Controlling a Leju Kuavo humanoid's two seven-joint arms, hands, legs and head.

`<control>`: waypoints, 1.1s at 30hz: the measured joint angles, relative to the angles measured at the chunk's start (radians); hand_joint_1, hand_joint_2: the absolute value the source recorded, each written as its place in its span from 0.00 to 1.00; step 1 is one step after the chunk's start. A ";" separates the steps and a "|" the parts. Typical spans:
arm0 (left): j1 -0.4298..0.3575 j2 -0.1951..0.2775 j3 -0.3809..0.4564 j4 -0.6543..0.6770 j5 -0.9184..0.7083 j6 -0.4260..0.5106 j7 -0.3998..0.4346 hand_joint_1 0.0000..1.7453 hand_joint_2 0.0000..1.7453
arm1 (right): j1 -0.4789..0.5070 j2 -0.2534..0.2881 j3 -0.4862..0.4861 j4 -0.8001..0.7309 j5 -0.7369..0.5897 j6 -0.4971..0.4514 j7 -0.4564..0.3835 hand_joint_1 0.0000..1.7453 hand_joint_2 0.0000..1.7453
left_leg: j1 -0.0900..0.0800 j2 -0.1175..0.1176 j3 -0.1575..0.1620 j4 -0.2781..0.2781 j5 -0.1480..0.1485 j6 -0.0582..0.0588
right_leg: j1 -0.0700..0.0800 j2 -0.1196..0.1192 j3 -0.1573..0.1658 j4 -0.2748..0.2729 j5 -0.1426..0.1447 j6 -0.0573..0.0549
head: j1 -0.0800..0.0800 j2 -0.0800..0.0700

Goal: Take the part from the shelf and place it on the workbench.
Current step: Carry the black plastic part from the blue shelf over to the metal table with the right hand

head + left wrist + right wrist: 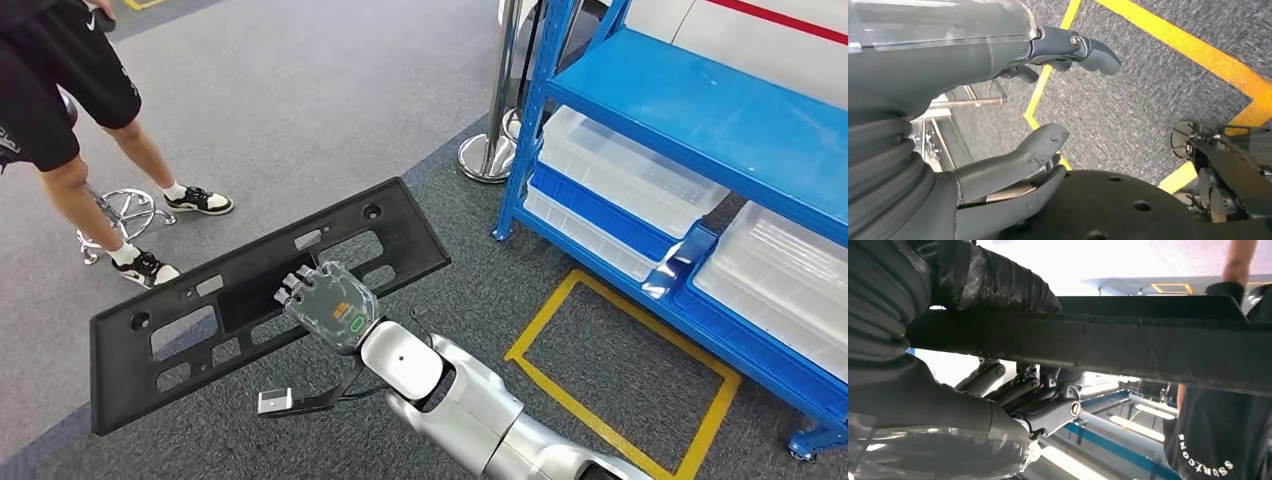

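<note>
- Part (250, 300), one long black plastic panel with cut-out slots and round holes, is held in the air above the grey carpet floor (300, 100), tilted so that its far end is raised toward the shelf.
- One right hand (325, 300) is seen gripping the part near the middle of its near long edge; in the right wrist view the thumb lies over the top of the black edge (1148, 340) and the fingers (1038, 390) are curled beneath it.
- The silver right arm (470, 400) is extended forward and to the left from the lower edge of the head view, with the wrist bent up.
- The left hand (1013, 125) is seen in its wrist view holding nothing, fingers apart and loosely curved, above the carpet and a yellow line.
- One blue shelf (700, 120) is placed to the right, well apart from the part; clear plastic bins (620, 170) are stored on its lower levels, at least three being visible.
- One yellow taped rectangle (620, 370) is marked on the floor in front of the shelf.
- One chrome post base (487, 155) is set by the shelf's corner.
- One person in dark shorts (60, 70) is standing at the upper left beside a chrome stool base (125, 215), beyond the part's far left end.
</note>
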 joint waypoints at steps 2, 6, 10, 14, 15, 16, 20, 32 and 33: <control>0.000 0.001 0.000 0.000 0.001 0.001 0.002 0.00 1.00 | -0.005 0.011 -0.001 0.012 0.000 -0.008 -0.003 1.00 1.00 | -0.004 0.052 -0.020 0.038 -0.022 -0.012 | -0.004 -0.026 0.008 -0.011 0.003 -0.011 | -0.002 0.000; -0.004 0.002 0.000 0.000 0.010 0.001 0.008 0.00 1.00 | -0.007 0.016 -0.004 0.035 0.000 -0.022 -0.012 1.00 1.00 | -0.003 0.129 -0.136 0.257 -0.113 -0.031 | -0.002 -0.089 0.016 -0.014 -0.004 -0.020 | -0.004 0.000; 0.002 0.005 0.000 0.000 0.015 0.002 0.010 0.00 1.00 | -0.004 0.020 -0.005 0.042 0.000 -0.022 -0.019 1.00 1.00 | -0.004 0.170 -0.058 0.100 -0.019 -0.027 | 0.000 -0.146 0.028 -0.015 -0.016 -0.013 | -0.004 0.000; 0.003 0.008 0.000 0.000 0.018 0.003 0.009 0.00 1.00 | -0.006 0.024 -0.005 0.042 0.000 -0.022 -0.019 1.00 1.00 | -0.019 0.196 -0.002 -0.009 0.013 0.009 | 0.009 -0.180 0.041 -0.020 -0.026 0.006 | -0.004 0.000; 0.004 0.008 0.000 0.000 0.020 0.002 0.009 0.00 1.00 | -0.006 0.025 -0.005 0.041 0.000 -0.022 -0.019 1.00 1.00 | -0.019 0.186 -0.002 -0.011 0.013 0.016 | 0.009 -0.188 0.046 -0.024 -0.027 0.012 | -0.004 0.000; 0.005 0.007 0.000 0.000 0.022 0.002 0.010 0.00 1.00 | -0.006 0.027 -0.005 0.042 0.000 -0.022 -0.019 1.00 1.00 | -0.017 0.175 0.002 -0.017 0.015 0.023 | 0.008 -0.183 0.050 -0.025 -0.030 0.018 | -0.004 0.000; 0.002 0.001 0.001 0.000 0.032 0.004 0.014 0.00 1.00 | -0.009 0.025 -0.005 0.045 -0.010 -0.029 -0.028 1.00 1.00 | -0.012 0.131 0.015 -0.035 0.024 0.044 | 0.003 -0.078 -0.018 0.120 -0.110 0.027 | -0.003 0.000; 0.003 -0.014 0.012 0.002 0.052 0.025 0.019 0.00 1.00 | -0.024 0.011 -0.003 0.092 -0.063 -0.081 -0.021 1.00 1.00 | -0.007 0.004 -0.004 0.000 0.006 0.016 | 0.004 -0.004 0.009 -0.031 0.018 -0.002 | -0.003 0.000; 0.003 -0.012 0.014 0.002 0.052 0.023 0.018 0.00 1.00 | -0.027 0.012 -0.002 0.095 -0.067 -0.084 -0.020 1.00 1.00 | -0.009 0.034 -0.014 0.023 -0.007 0.011 | 0.002 -0.019 0.018 -0.040 0.020 -0.006 | -0.004 0.000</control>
